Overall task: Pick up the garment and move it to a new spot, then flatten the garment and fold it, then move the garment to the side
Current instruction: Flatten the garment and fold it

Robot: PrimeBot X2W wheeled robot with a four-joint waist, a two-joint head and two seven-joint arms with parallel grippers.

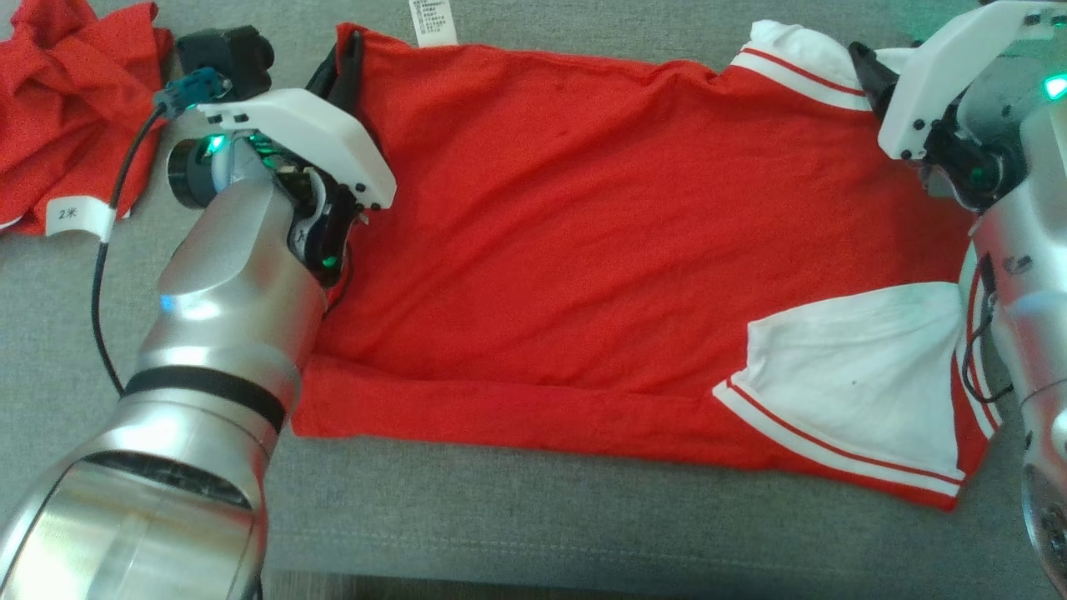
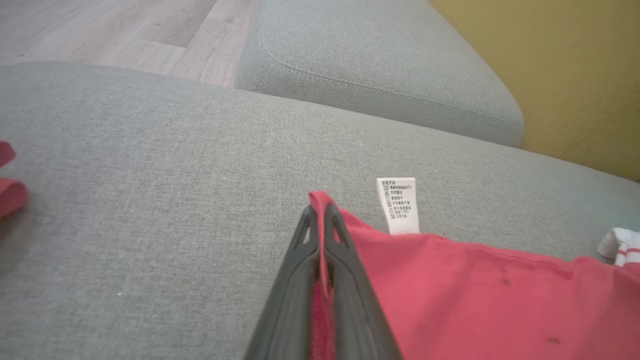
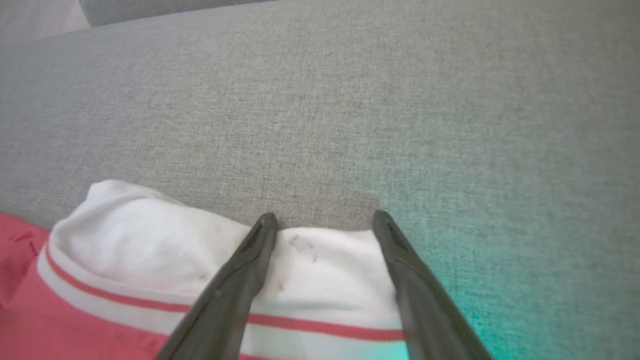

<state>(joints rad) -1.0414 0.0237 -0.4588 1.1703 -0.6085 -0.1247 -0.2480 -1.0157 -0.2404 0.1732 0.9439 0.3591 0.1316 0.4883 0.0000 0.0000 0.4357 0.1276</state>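
The garment [image 1: 583, 250], a red shirt with white sleeves, lies spread across the grey cushion [image 1: 542, 517], its near side folded in. My left gripper [image 1: 343, 71] is at its far left corner. In the left wrist view this gripper [image 2: 320, 217] is shut on the red edge of the garment [image 2: 475, 300], beside a white care label [image 2: 397, 205]. My right gripper [image 1: 871, 73] is over the far white sleeve [image 1: 800, 58]. In the right wrist view its fingers [image 3: 260, 250] stand apart, and this gripper [image 3: 325, 220] is open over the sleeve [image 3: 150, 235] with the cloth lying between them.
A second red cloth [image 1: 67, 100] lies bunched at the far left of the cushion. The left arm's black cable [image 1: 104, 275] hangs beside it. Beyond the cushion are another grey cushion [image 2: 380, 65], wood floor [image 2: 150, 30] and a yellow wall [image 2: 565, 75].
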